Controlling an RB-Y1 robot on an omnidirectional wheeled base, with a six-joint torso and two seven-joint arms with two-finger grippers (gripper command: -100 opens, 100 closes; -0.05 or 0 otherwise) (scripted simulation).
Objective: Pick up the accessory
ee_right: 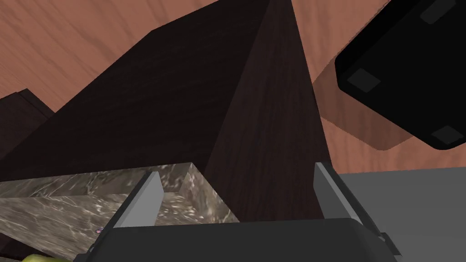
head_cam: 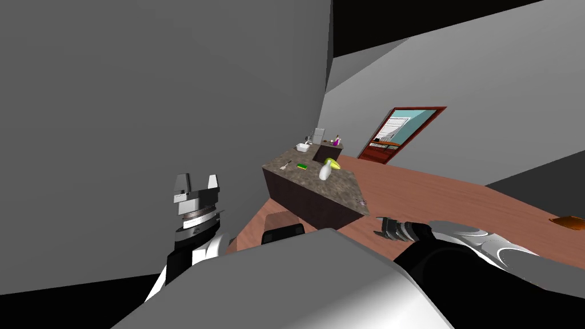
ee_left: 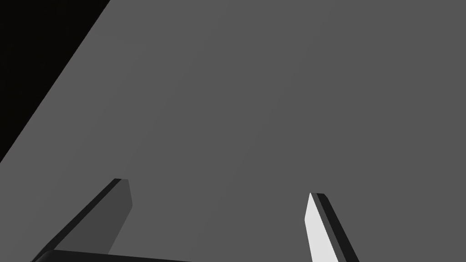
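A tiny pink-purple accessory [head_cam: 361, 201] lies at the near right corner of the marble-topped counter [head_cam: 320, 183]. In the right wrist view it is a small pink speck [ee_right: 98, 230] on the marble top [ee_right: 59, 204], beside one finger's base. My right gripper [head_cam: 384, 227] hovers just off that corner, higher than the top, and stands open [ee_right: 236, 182] with nothing between its fingers, facing the counter's dark wooden side [ee_right: 182, 113]. My left gripper [head_cam: 196, 184] is raised near the grey wall, open [ee_left: 218, 188] and empty.
Further back on the counter are a white bottle with a yellow-green item [head_cam: 327, 169], a green sponge [head_cam: 301, 166] and a white sink [head_cam: 303, 147]. A red-framed door [head_cam: 400, 134] stands beyond. The floor [head_cam: 445, 194] is reddish wood, with an orange object [head_cam: 568, 221] at far right.
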